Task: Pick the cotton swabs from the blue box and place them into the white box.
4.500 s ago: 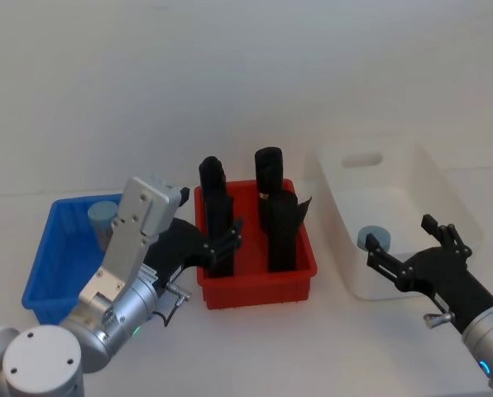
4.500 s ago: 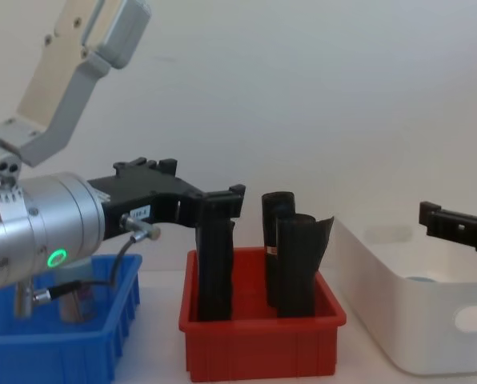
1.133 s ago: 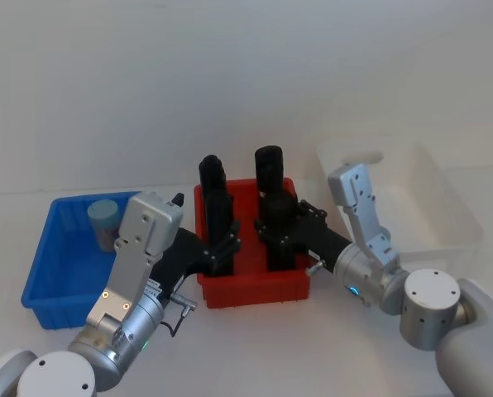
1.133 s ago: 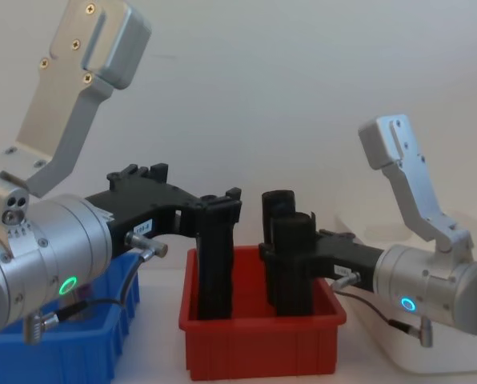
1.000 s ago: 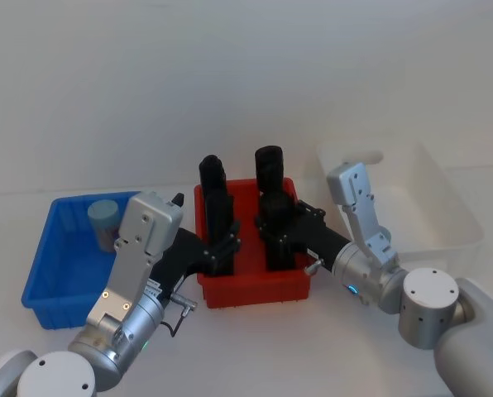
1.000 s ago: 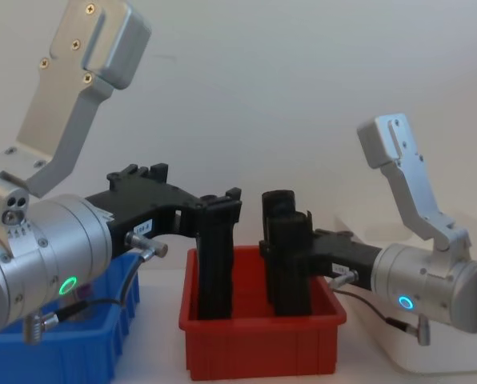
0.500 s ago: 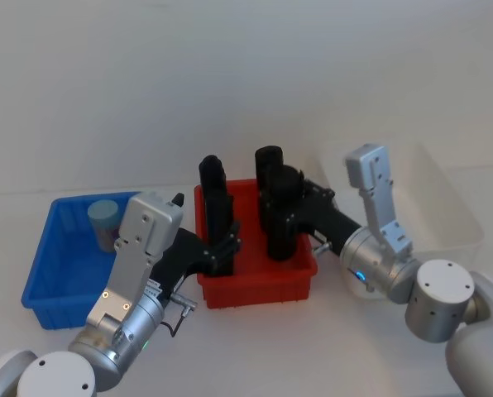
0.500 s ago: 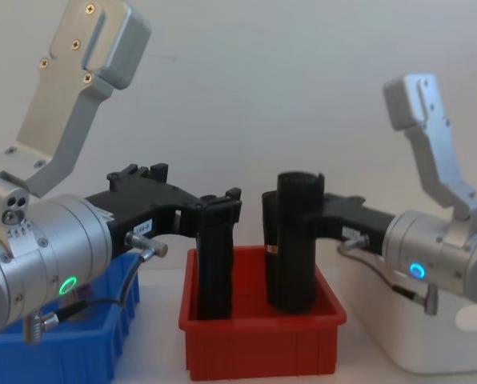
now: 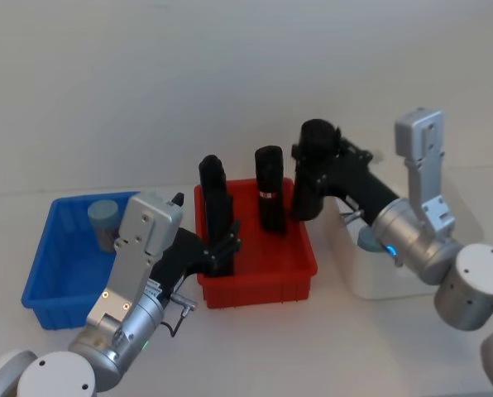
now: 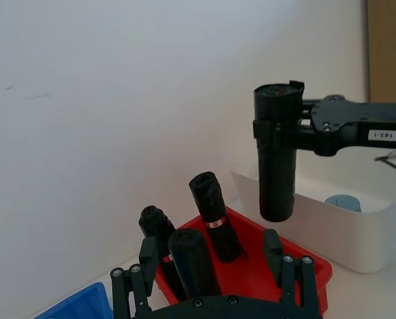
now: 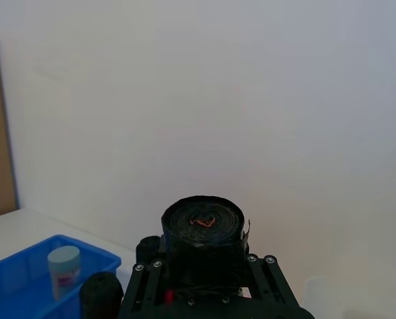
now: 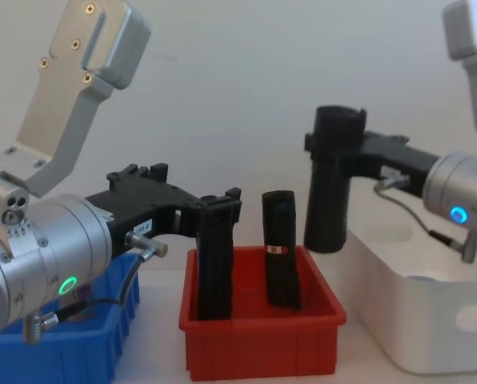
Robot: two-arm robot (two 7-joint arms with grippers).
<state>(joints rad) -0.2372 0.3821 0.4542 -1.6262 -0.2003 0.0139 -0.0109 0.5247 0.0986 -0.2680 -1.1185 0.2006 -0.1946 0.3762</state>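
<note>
The right hand (image 9: 313,178), clamped on a black roll (image 12: 330,180), should carry it toward the white box (image 9: 412,277) at 3 o'clock. Left hand (image 9: 222,244) is open at another roll (image 12: 214,264). One swab jar (image 9: 104,222) sits in the blue box (image 9: 48,277) at 9 o'clock.

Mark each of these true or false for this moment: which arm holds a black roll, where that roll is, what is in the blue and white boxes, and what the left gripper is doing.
1. The right gripper holds a black roll lifted clear of the red bin. True.
2. The lifted roll lies flat on the table. False: it hangs upright in the air, between the red bin and the white box.
3. A cotton swab jar stands in the blue box. True.
4. The white box holds nothing. False: a blue-lidded jar sits inside it.
5. The left gripper grips a cotton swab jar. False: it is at a black roll standing in the red bin.
</note>
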